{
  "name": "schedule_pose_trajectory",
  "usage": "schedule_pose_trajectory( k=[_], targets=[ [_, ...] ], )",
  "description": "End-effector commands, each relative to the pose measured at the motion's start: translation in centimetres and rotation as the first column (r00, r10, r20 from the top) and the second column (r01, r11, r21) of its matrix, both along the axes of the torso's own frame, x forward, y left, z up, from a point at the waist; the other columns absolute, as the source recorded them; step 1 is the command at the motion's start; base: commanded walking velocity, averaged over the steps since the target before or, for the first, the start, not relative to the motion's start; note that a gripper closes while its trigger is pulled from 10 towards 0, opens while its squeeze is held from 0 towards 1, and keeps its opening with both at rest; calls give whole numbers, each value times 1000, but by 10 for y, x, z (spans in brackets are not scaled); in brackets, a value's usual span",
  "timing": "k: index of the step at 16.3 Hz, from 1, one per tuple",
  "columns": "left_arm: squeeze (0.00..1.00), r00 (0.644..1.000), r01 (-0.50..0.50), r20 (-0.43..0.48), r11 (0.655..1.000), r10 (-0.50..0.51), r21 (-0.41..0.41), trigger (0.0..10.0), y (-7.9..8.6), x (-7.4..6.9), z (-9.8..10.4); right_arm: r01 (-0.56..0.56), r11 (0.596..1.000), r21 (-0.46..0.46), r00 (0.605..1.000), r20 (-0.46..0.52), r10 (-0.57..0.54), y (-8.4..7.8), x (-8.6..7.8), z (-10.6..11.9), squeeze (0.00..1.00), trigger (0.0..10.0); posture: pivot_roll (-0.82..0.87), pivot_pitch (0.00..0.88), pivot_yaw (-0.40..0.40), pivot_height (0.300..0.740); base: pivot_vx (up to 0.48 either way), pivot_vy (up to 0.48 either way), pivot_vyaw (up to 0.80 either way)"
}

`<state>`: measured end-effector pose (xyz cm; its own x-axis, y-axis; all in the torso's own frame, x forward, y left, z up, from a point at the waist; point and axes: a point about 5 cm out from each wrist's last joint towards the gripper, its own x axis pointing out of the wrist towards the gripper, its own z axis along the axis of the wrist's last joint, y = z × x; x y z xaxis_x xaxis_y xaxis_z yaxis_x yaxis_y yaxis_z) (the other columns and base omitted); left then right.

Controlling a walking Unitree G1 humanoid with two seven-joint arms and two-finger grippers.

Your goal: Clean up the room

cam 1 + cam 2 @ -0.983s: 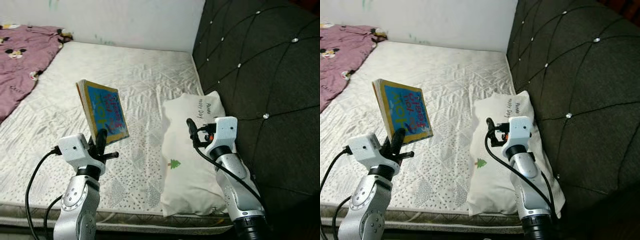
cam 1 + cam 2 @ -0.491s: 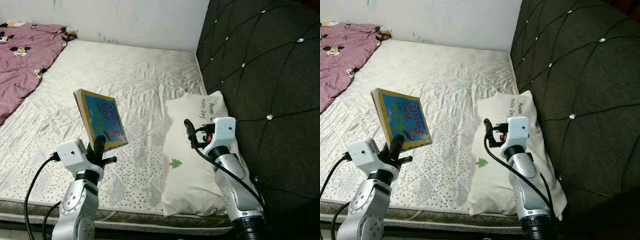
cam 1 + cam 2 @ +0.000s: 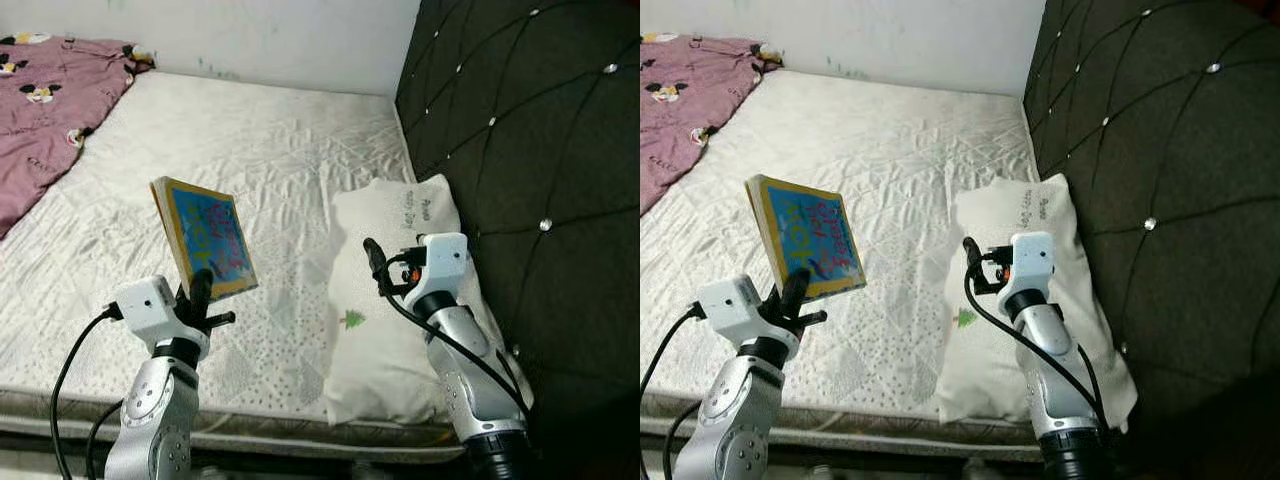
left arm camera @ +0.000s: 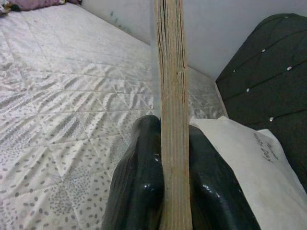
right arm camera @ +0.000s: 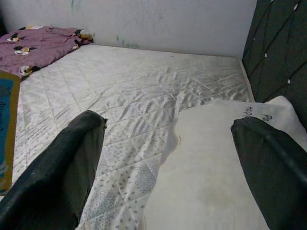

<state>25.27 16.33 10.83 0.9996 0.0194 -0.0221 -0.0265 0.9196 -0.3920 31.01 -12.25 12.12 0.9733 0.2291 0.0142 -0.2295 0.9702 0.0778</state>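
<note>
While my left gripper (image 3: 201, 290) sits in the lower left of the head views, its two black fingers (image 4: 139, 191) are clamped on the bottom edge of a book (image 3: 203, 235), one on each side of the board pages. That book stands upright and slightly tilted above the mattress (image 3: 250, 170), its blue cover with coloured lettering turned toward the centre of the frame and its yellow border showing along the edges. Seen from my left wrist, the book's page edge runs straight up the middle of the frame between the two finger pads.

My right gripper (image 3: 372, 258) hovers in the lower middle-right of the head views, over a white pillow (image 3: 395, 300) that lies along the right side of the mattress against the dark tufted headboard (image 3: 530, 170). From the right wrist camera its fingers (image 5: 57, 172) stand wide apart with nothing between them, the pillow and the quilted mattress below.

A purple blanket (image 3: 45, 110) with cartoon prints is bunched in the upper left corner of the mattress, well apart from the book. A pale wall (image 3: 250, 35) runs along the far side.
</note>
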Motion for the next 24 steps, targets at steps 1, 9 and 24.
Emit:
schedule_pose_trajectory(
  k=[1, 9, 24],
  targets=[
    [0, 999, 14, 31, 1000, -14, 1, 10000, -3, 2, 7, 5, 1000, -2, 1000, -3, -5, -2, 0, 0, 0, 10000, 8, 76, -76, 640, 0, 0, 0],
    [0, 999, 8, 39, 1000, -7, -10, 10000, -4, 3, 9, 0, 1000, -25, 1000, 1, 1, -3, 4, 0, 0, 10000, 9, 82, -77, 590, 0, 0, 0],
    [0, 999, 2, 40, 1000, -1, -24, 10000, -5, 4, 9, -39, 998, -52, 999, 2, 39, 3, 4, -3, 0, 10000, 4, 98, -84, 560, 0, 0, 0]
  ],
)
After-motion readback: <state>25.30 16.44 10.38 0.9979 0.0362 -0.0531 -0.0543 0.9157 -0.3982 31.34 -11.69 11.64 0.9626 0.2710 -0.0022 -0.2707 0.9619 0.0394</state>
